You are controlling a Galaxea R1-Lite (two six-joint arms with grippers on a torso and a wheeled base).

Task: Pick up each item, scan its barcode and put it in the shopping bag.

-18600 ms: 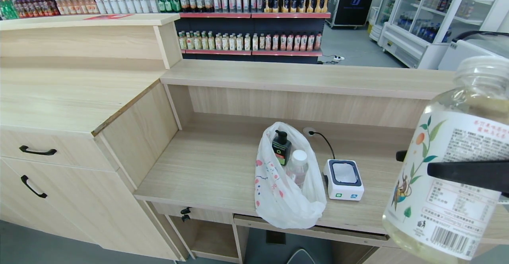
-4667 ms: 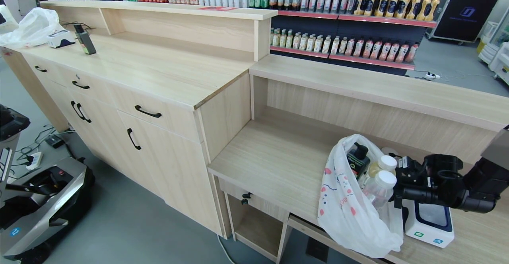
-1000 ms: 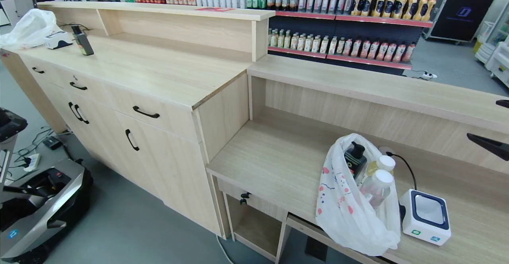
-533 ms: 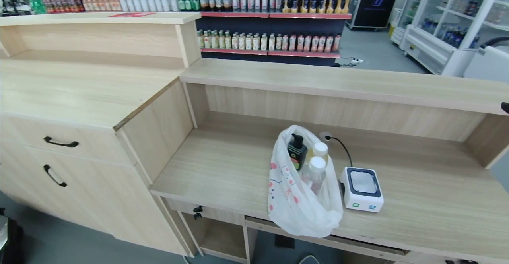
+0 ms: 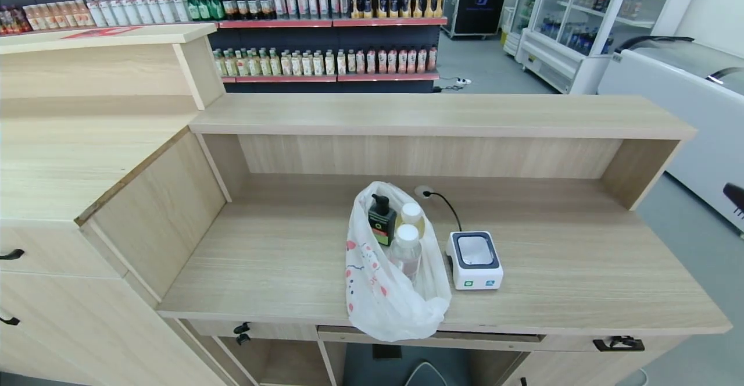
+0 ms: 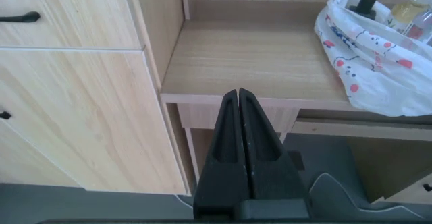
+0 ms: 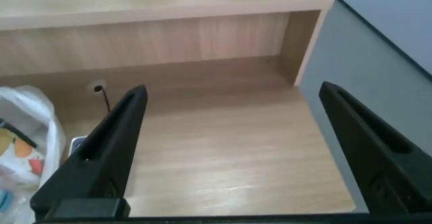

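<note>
Black fingers of the left gripper (image 6: 238,94) are pressed flat together with nothing between them, pointing toward the front edge of the light wooden counter (image 6: 250,55), to the left of the shopping bag (image 6: 368,72). The right gripper (image 7: 233,92) is spread wide and holds nothing, above the right part of the counter. The white bag, marked with red and blue, stands open-mouthed near the counter's front edge. Inside it stand a black pump bottle (image 5: 382,223), a yellowish white-capped bottle (image 5: 411,214) and a clear white-capped bottle (image 5: 405,249). The white scanner (image 5: 474,252) sits just beside the bag on its right, and its dark cable (image 5: 450,206) runs toward the back.
</note>
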